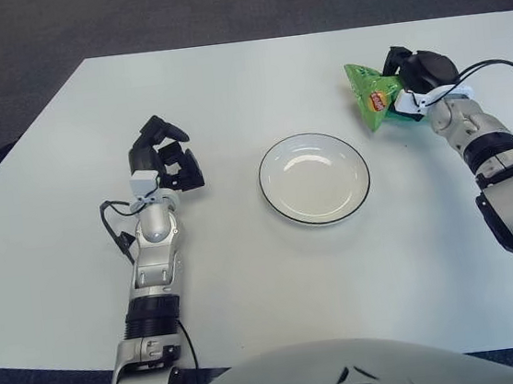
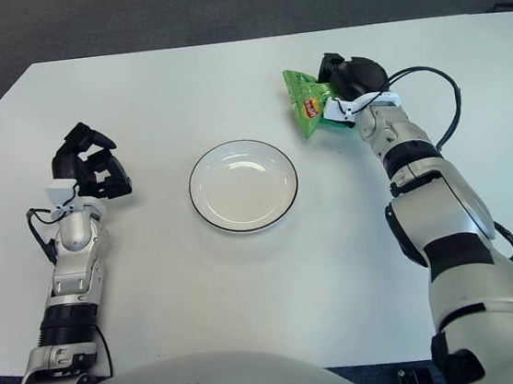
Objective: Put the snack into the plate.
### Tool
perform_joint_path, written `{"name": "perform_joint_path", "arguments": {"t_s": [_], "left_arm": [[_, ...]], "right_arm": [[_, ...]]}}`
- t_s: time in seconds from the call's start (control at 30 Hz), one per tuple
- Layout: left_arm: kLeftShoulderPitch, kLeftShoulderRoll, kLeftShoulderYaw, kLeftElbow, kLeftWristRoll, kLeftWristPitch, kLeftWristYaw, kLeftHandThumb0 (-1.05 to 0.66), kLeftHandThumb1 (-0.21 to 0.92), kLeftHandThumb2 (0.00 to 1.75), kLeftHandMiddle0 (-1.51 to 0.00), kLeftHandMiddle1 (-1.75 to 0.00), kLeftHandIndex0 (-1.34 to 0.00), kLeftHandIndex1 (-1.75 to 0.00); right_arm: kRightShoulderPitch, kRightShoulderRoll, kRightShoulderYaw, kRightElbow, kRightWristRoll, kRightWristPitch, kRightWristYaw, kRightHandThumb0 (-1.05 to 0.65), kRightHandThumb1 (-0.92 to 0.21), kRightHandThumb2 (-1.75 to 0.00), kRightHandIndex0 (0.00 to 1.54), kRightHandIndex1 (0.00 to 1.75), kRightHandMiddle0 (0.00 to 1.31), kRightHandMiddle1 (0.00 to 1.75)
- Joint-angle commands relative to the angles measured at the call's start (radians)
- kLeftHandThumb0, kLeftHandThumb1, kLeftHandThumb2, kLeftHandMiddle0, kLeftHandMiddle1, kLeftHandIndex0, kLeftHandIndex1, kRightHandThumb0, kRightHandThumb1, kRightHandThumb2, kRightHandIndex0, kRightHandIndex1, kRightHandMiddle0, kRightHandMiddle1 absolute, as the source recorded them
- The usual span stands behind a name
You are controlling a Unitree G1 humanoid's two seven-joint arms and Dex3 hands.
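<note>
- We see the right hand (image 1: 415,77) at the far right of the white bench (image 1: 248,276), its dark fingers closed around the right-hand end of the green snack (image 1: 372,95) bag.
- The snack sticks out to the left of that hand, tilted, with its red and yellow label facing us; we cannot tell whether its lower edge touches the bench.
- The snack is beyond and to the right of the plate (image 1: 313,178), apart from its rim.
- The plate, white with a dark rim, sits near the middle of the bench with nothing in it.
- Our left hand (image 1: 166,161) shows to the left of the plate, well apart from it, fingers curled and holding nothing.
</note>
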Motion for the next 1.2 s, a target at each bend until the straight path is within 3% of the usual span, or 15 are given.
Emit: {"name": "perform_joint_path", "arguments": {"t_s": [0.0, 0.33, 0.57, 0.83, 1.17], "left_arm": [[0.154, -0.078, -0.017, 0.098, -0.003, -0.004, 0.004, -0.62, 0.02, 1.68, -1.30, -1.75, -0.87, -1.75], [0.147, -0.077, -0.018, 0.104, 0.000, 0.002, 0.005, -0.62, 0.02, 1.68, -1.30, -1.75, -0.86, -1.75], [0.139, -0.079, -0.014, 0.117, -0.004, 0.001, 0.007, -0.62, 0.02, 1.68, -1.30, -1.75, -0.86, -1.75], [0.136, -0.079, -0.013, 0.119, 0.000, 0.005, 0.011, -0.62, 0.02, 1.68, -1.30, -1.75, -0.86, -1.75], [0.124, -0.067, -0.012, 0.153, -0.010, -0.019, -0.016, -0.61, 0.03, 1.67, -1.30, -1.75, -0.86, -1.75]], "right_arm": [[0.034, -0.008, -0.066, -0.166, 0.062, 0.028, 0.064, 0.00, -0.08, -1.59, 0.77, 1.73, 0.57, 1.75], [0.068, -0.005, -0.158, -0.403, 0.116, 0.087, 0.158, 0.00, -0.05, -1.61, 0.81, 1.70, 0.59, 1.75], [0.097, 0.003, -0.206, -0.565, 0.136, 0.073, 0.187, 0.00, 0.00, -1.66, 0.86, 1.68, 0.63, 1.75], [0.061, 0.011, -0.215, -0.642, 0.139, 0.023, 0.233, 0.00, 0.04, -1.71, 0.88, 1.71, 0.66, 1.75], [0.096, 0.047, -0.232, -0.755, 0.214, -0.079, 0.308, 0.00, 0.07, -1.75, 0.87, 1.75, 0.72, 1.71]]}}
